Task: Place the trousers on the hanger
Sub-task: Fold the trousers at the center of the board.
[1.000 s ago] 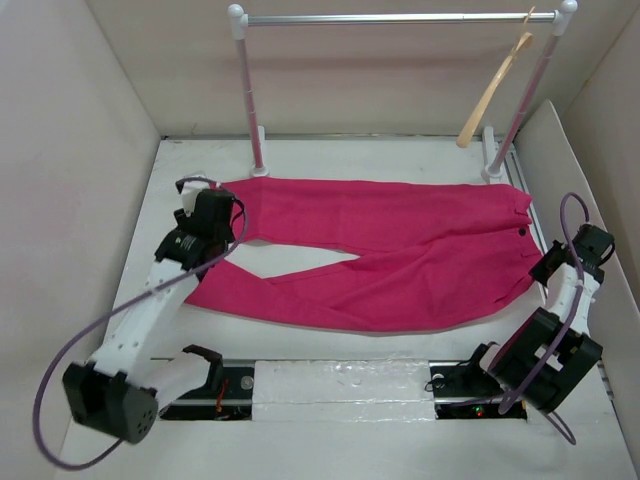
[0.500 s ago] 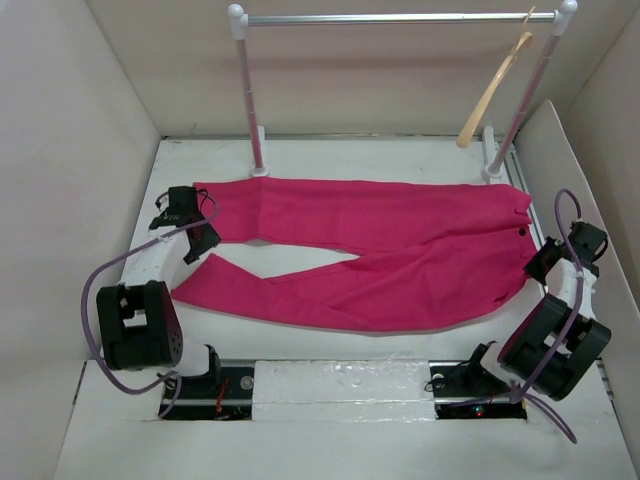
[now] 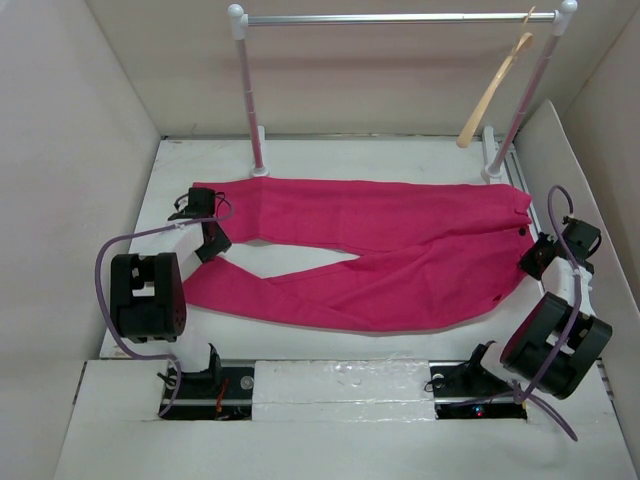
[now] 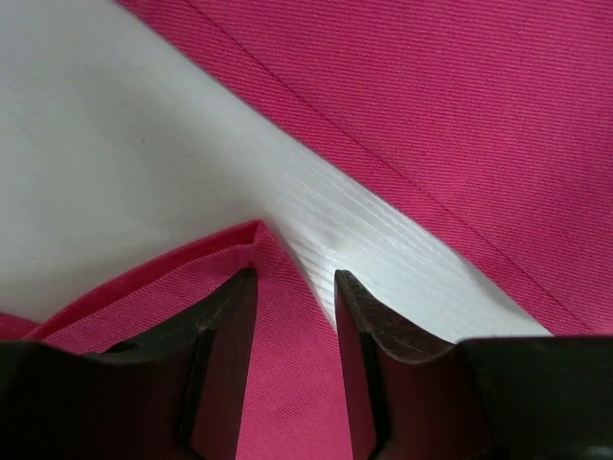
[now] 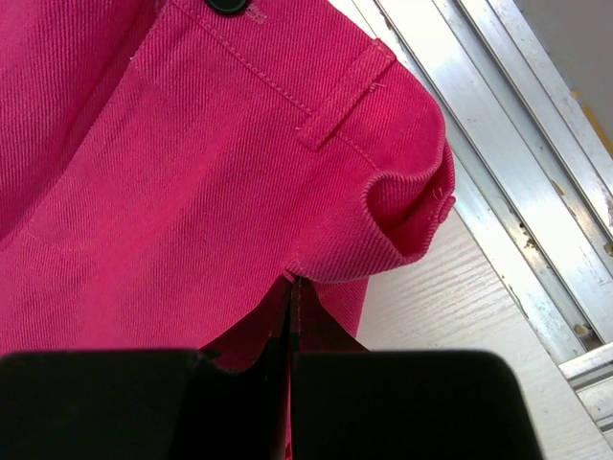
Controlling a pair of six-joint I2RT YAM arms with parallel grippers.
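The trousers lie flat across the worktop, waist to the right; the hanger hangs on the far rail. The right claw, closed, pinches the waistband edge. The left claw, part open, straddles the near leg's hem corner, holding nothing. It should sink lower and take both layers before closing, lest the cloth slip on lifting.

Two arms: white tubular link segments, boxy black joint housings, looping purple cables along each arm; black tapered gripper fingers
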